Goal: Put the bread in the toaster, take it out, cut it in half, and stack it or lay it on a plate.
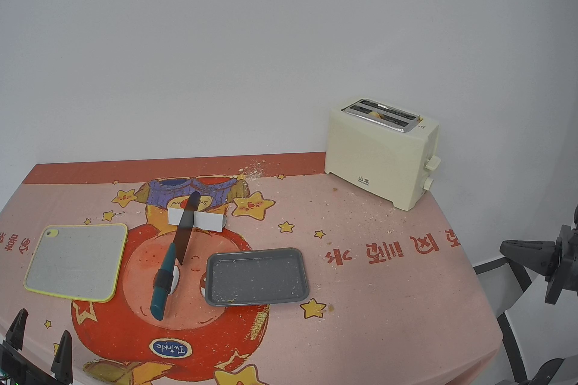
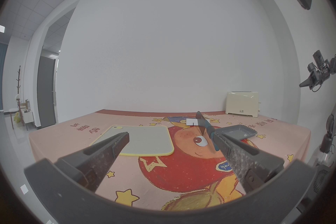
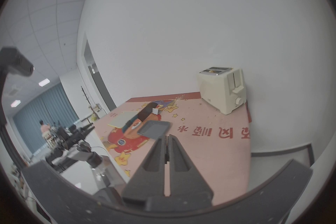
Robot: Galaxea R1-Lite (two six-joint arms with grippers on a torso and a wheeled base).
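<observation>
A cream toaster (image 1: 382, 157) stands at the table's far right corner, with bread (image 1: 376, 115) just showing in one of its slots. A teal-handled knife (image 1: 174, 254) leans on a small white block (image 1: 198, 218) in the middle of the table. The grey tray (image 1: 256, 277) lies beside it, and the grey cutting board (image 1: 77, 261) with a yellow rim lies at the left. My left gripper (image 2: 171, 147) hangs open at the table's near left corner. My right gripper (image 3: 166, 146) is shut, off the table's right edge and clear of the toaster (image 3: 222, 89).
Crumbs are scattered over the printed tablecloth (image 1: 373, 272) near the toaster and in the tray. A white wall runs close behind the table. The table's right edge drops off beside my right arm.
</observation>
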